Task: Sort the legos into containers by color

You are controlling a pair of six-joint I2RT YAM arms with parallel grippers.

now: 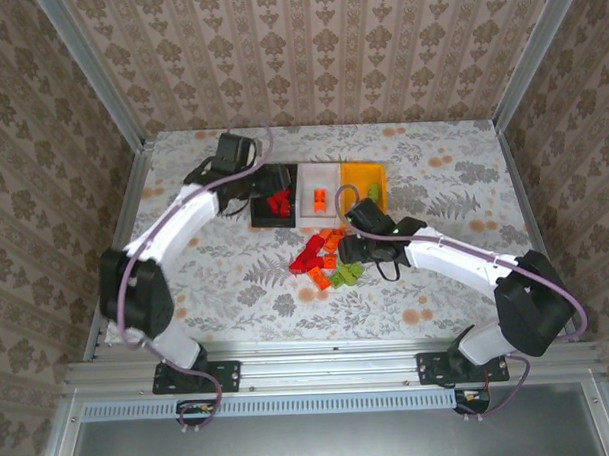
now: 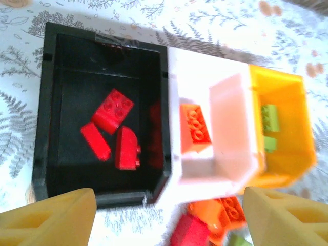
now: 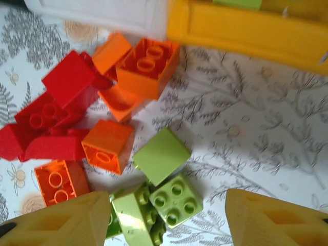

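Crowding under the right tool (image 3: 166,215), green legos (image 3: 163,156), partly hidden.

A black rectangular plastic bin (image 2: 48,128) lies at 9 o'clock, holding three red plastic bricks (image 2: 113,111) near its centre. Touching its side, in the middle, sits a white plastic bin (image 2: 205,72) with one orange brick (image 2: 196,128). At 3 o'clock an orange-yellow plastic bin (image 2: 294,128) holds two light green bricks (image 2: 270,118). At 6 o'clock loose orange and red bricks (image 2: 225,210) lie between the widely spread yellow fingers (image 2: 51,220) of the left gripper (image 2: 169,205).
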